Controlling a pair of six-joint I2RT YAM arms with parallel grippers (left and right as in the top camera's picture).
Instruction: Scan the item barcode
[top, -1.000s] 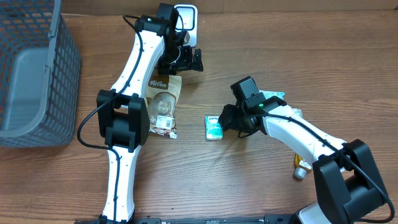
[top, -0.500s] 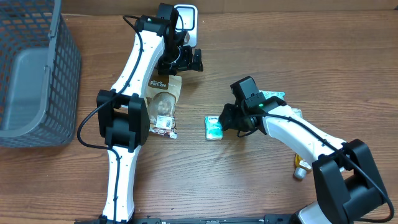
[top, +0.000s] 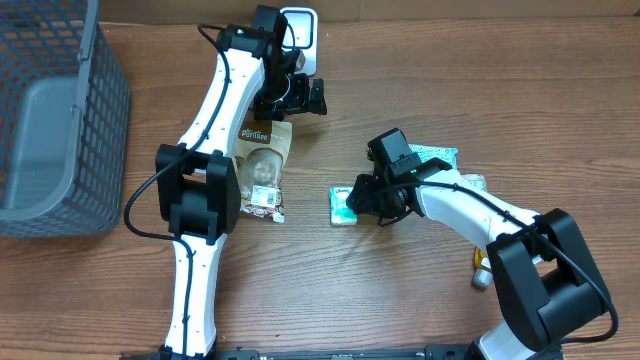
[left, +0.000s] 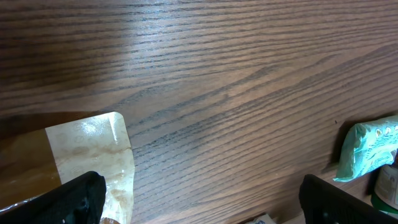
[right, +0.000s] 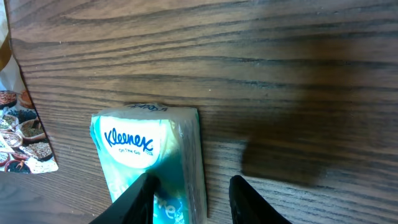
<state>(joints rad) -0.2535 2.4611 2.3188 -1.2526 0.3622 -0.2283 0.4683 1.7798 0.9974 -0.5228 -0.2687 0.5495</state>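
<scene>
**Item of task: tissue pack** (right: 146, 158). Teal Kleenex pocket pack, lying flat and label up near the middle of the table. No barcode shows on the upper face. It is probably underneath, which would explain a lift rather than a slide.

**Right hand** (right: 194, 190). Set low over the pack's right long edge. One finger (right: 144, 193) is over the pack's top and the other is over bare table just beside that edge, with a gap between them. Whether they have bitten on the pack cannot be told. The placement suggests a pinch on the edge, leaving the faces free to show.

**Left hand** (top: 302, 98). Fingers wide apart and holding nothing, poised near the far edge above the top of the brown pouch. Probably parked clear of the work.

**White device** (top: 300, 24). Stands at the far edge behind the left arm and is likely the scanner, so the pack would have to travel toward it.

**Brown pouch** (top: 263, 148). Lies flat, left of the pack and well apart from it.

**Brown pouch's near end** (top: 266, 202). Printed.

**Mint packet** (top: 436, 155). Beyond the right arm, partly hidden by it.

**Small bottle** (top: 483, 272). Lies toward the near right corner.

**Grey basket** (top: 100, 110). At the left edge, toward the far corner. Its contents are not discernible.
</scene>
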